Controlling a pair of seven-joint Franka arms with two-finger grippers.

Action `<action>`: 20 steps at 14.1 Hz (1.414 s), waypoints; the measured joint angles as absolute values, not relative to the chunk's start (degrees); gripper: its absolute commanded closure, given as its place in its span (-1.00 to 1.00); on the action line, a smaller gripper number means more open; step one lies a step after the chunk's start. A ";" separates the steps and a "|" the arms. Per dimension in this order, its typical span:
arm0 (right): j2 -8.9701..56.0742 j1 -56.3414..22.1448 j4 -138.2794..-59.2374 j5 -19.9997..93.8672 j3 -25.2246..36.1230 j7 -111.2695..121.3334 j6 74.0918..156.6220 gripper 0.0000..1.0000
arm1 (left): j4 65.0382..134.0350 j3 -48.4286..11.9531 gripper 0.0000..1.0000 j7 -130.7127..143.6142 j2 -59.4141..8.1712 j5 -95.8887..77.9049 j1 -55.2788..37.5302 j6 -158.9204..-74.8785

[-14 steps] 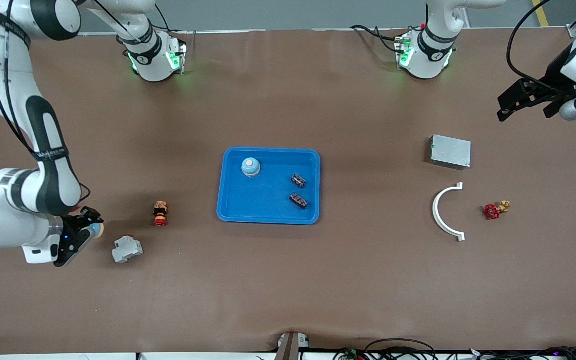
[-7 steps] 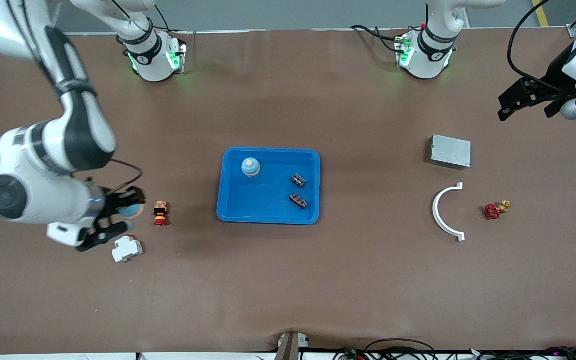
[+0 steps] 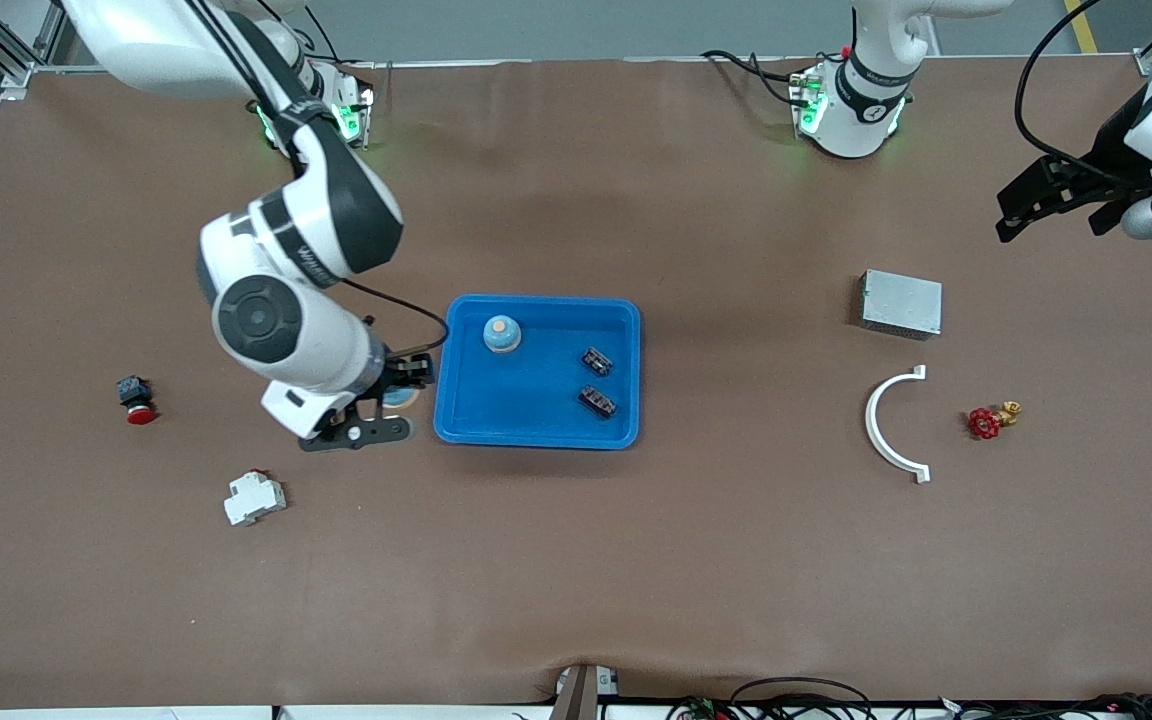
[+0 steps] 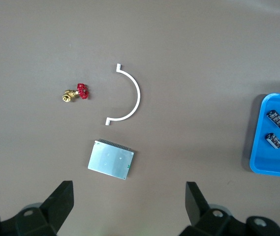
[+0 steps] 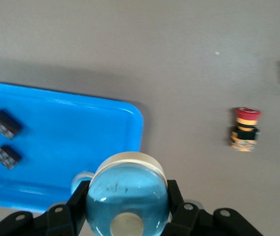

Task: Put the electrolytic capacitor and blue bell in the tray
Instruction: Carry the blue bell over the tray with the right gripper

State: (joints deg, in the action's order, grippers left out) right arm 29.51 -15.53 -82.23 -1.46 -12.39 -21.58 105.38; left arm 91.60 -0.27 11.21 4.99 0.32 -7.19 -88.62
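Bell [image 5: 127, 191] stays clamped in my right gripper [image 3: 388, 398], which has swung from beside the white breaker [image 3: 255, 498] to just off the tray [image 3: 538, 434] rim, over bare table. A second bell [image 3: 501, 333] and two capacitors [image 3: 596, 361] sit inside, with open floor between. Left gripper [image 4: 127, 204] waits spread wide over the metal box [image 4: 110, 160].

The tray [image 3: 536, 420] looked glossy blue plastic, the grey box [image 3: 901, 303] dull metal, the table [image 3: 636, 560] matt brown.
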 measured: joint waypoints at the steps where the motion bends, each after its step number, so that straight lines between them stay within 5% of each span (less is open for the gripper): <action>1: 29.68 -16.36 -83.52 -1.46 -12.38 -23.03 107.85 0.95 | 91.60 -0.27 -1.00 11.21 4.99 0.32 -7.19 -88.62; 15: 35.86 -23.37 -92.71 -1.46 -11.95 -29.75 120.51 0.90 | 91.46 -0.26 -1.00 11.20 5.08 0.32 -7.19 -88.55; 20: 37.66 -23.41 -98.12 -1.46 -11.69 -29.75 132.71 0.90 | 91.46 -0.27 -1.00 11.20 5.08 0.32 -7.19 -88.55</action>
State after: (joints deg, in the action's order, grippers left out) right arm 37.66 -23.41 -98.12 -1.46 -11.69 -29.75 132.71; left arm 91.46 -0.27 11.20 5.08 0.32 -7.19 -88.55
